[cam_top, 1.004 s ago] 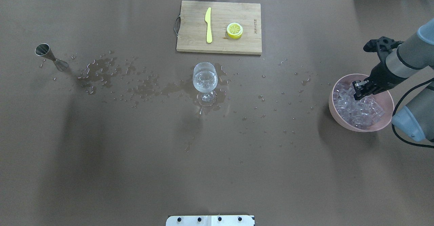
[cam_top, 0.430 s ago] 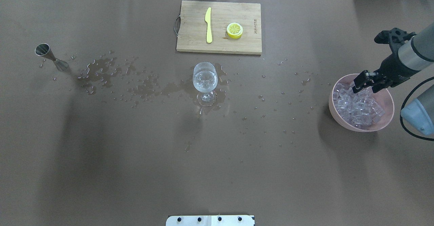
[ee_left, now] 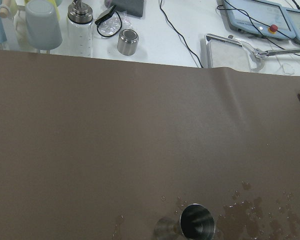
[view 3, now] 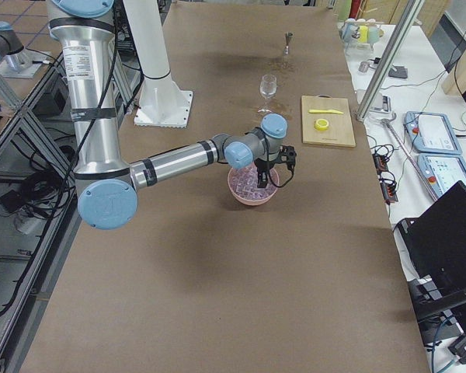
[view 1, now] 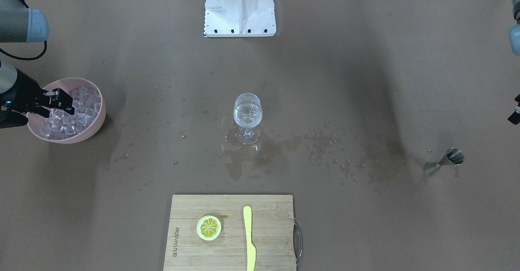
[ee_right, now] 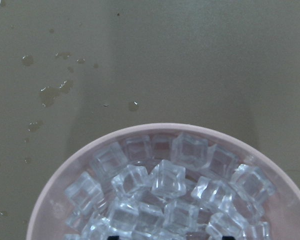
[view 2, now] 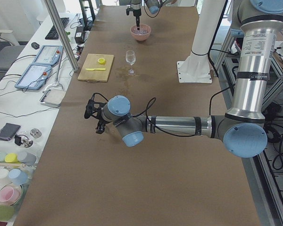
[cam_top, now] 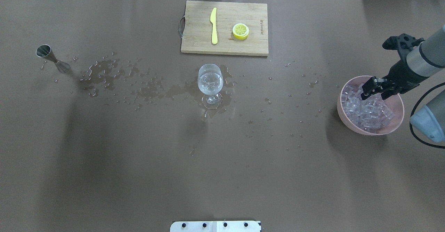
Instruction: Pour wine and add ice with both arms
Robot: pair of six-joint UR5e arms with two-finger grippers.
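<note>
The right tool [cam_top: 373, 93] hangs over the pink bowl [cam_top: 348, 121] by the counter's right edge, with its fingers spread and nothing between them. Ice [cam_top: 365, 112] fills the bowl. Wine [cam_top: 210, 85] sits in the glass [cam_top: 210, 74] at mid-counter. The left tool [view 2: 97, 125] is near the left edge; I cannot tell how far open it is.

My left gripper [view 1: 514, 115] showed only as a sliver at the front view's edge, and in the left side view it was too small to tell how its jaws stood. My right gripper [cam_top: 372, 93] held no ice. Its wrist view cut off the bowl [ee_right: 50, 212]. My left wrist view cut off the jigger [ee_left: 196, 225].
</note>
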